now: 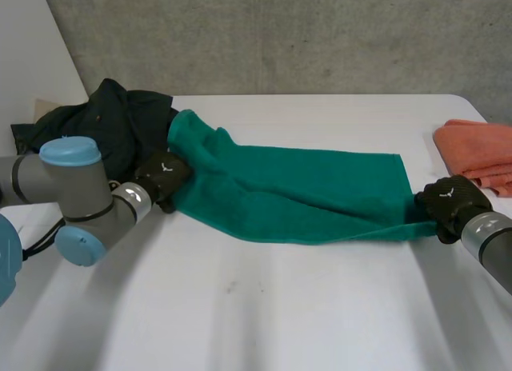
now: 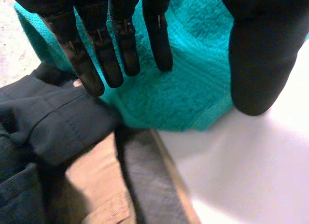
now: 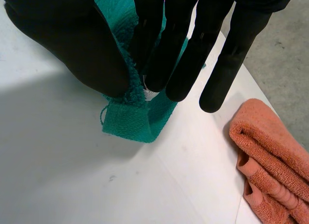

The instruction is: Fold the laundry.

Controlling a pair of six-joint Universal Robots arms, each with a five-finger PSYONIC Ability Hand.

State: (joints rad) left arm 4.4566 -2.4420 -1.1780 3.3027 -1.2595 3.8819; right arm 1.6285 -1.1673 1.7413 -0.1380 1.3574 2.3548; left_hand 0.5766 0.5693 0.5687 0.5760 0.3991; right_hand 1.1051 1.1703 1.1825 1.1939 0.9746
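Observation:
A green towel [image 1: 296, 191] lies stretched across the middle of the white table [image 1: 264, 307], rumpled at its left end. My left hand [image 1: 162, 177] hovers at that left end, fingers [image 2: 108, 55] straight and spread above the towel [image 2: 178, 84], thumb apart, holding nothing. My right hand [image 1: 450, 203] is at the towel's right near corner. In the right wrist view its thumb and fingers [image 3: 166, 55] pinch the towel's corner [image 3: 133, 115] between them.
A pile of dark clothes [image 1: 112, 123] lies at the back left, touching the towel's left end; dark and tan cloth [image 2: 72, 156] sits just beyond my left fingertips. A folded orange towel [image 1: 480, 151] rests at the right edge, close to my right hand [image 3: 270, 156].

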